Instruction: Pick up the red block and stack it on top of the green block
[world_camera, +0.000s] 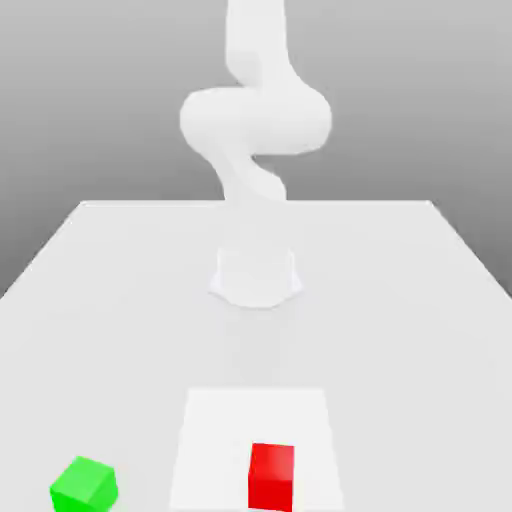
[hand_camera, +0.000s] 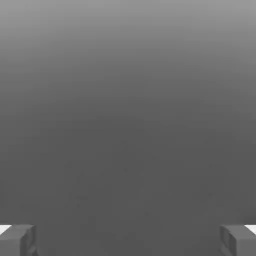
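The claw (hand_camera: 128, 240) is released: in the hand view its two fingers stand wide apart, one at each side, with plain dark grey between them that lightens away from the fingertips. A small pale patch sits beside each finger, on the side away from the gap.

Both blocks lie clear of the claw, outside the gap between its fingers; how far below it or to which side of it they are, I cannot tell.

Going from the exterior view's left to its right, the green block (world_camera: 84, 486) comes first. It sits on the pale table (world_camera: 420, 340), turned at an angle so that a corner points forward, its lower part cut by the picture's edge. Next comes the white square (world_camera: 215, 440), flat on the table, with the green block apart from it. Behind the square, the base (world_camera: 256, 275) of the white arm (world_camera: 256, 120) stands on the table, and the arm bends on its way up past the picture's top edge.

The red block (world_camera: 271, 477) is last, resting on the white square, slightly to the exterior view's right of the square's middle. It faces nearly straight forward and is well apart from the green block.
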